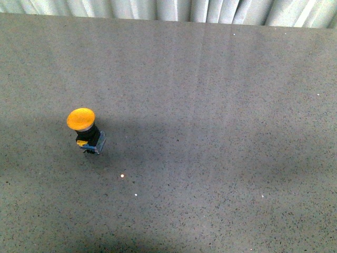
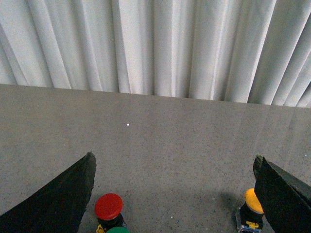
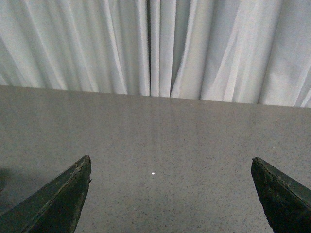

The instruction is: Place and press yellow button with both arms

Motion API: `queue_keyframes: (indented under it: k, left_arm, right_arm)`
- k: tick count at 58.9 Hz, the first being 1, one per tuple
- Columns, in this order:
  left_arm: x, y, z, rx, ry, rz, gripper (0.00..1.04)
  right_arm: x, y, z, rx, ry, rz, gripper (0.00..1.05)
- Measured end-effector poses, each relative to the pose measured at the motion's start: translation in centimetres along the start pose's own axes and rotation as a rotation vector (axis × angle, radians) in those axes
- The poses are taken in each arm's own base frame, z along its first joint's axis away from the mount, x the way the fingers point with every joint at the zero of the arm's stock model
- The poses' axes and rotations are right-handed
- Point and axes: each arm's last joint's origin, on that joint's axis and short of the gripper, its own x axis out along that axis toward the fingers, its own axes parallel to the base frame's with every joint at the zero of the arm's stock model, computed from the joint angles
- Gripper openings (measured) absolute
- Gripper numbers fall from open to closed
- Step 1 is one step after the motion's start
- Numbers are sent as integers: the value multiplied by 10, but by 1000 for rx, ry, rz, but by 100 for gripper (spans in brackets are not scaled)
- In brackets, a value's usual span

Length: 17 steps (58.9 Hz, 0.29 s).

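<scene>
The yellow button stands upright on the grey tabletop at the left of the front view, yellow-orange cap up, black body with blue and yellow bits below. It also shows in the left wrist view, partly hidden behind one black finger. My left gripper is open and empty above the table, the button beside one finger. My right gripper is open and empty over bare table. Neither arm shows in the front view.
A red button and the top of a green one stand near the left gripper's other finger. White pleated curtains hang behind the table's far edge. The grey table spreads to the right of the yellow button.
</scene>
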Motion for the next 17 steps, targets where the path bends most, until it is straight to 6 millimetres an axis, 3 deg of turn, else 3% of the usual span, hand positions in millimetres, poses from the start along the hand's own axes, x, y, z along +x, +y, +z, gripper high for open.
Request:
queue_keyframes:
  k: [17]
  left_arm:
    - [0, 0, 0, 0, 0, 0, 96]
  right_arm:
    - [0, 0, 0, 0, 0, 0, 96]
